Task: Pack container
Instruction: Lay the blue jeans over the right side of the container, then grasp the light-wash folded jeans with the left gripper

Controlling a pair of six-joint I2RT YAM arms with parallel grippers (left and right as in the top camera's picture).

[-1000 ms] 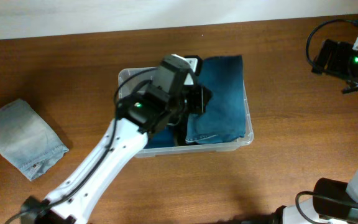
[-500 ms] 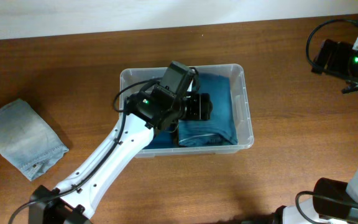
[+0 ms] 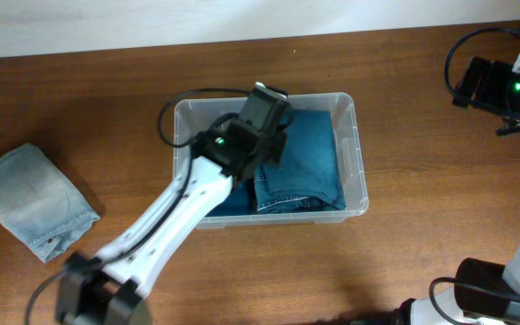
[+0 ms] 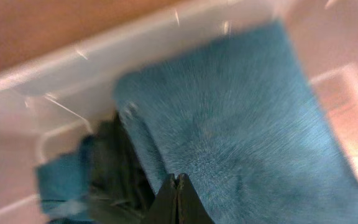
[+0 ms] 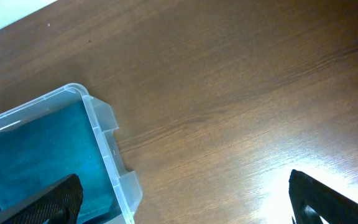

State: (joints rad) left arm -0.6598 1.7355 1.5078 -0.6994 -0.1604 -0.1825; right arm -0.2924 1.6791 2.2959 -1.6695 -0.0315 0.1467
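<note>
The clear plastic container point(image 3: 357, 153) sits mid-table and holds folded dark blue jeans point(image 3: 305, 162). It also shows in the right wrist view point(image 5: 107, 149) and the left wrist view point(image 4: 55, 74). My left gripper point(image 3: 273, 135) is inside the container above the jeans point(image 4: 241, 124); its fingers point(image 4: 178, 186) are shut together with nothing between them. A darker garment point(image 4: 114, 174) lies beside the jeans in the bin. My right gripper point(image 5: 182, 196) is open and empty, high at the far right above bare table.
A folded light blue denim piece point(image 3: 32, 212) lies on the table at the far left. The wooden table's back edge meets a white wall. The right arm and its cables point(image 3: 504, 81) occupy the far right corner.
The jeans have dropped from above the rim to flat inside the container. My left gripper has stayed near the middle of the bin. The right arm has not moved.
</note>
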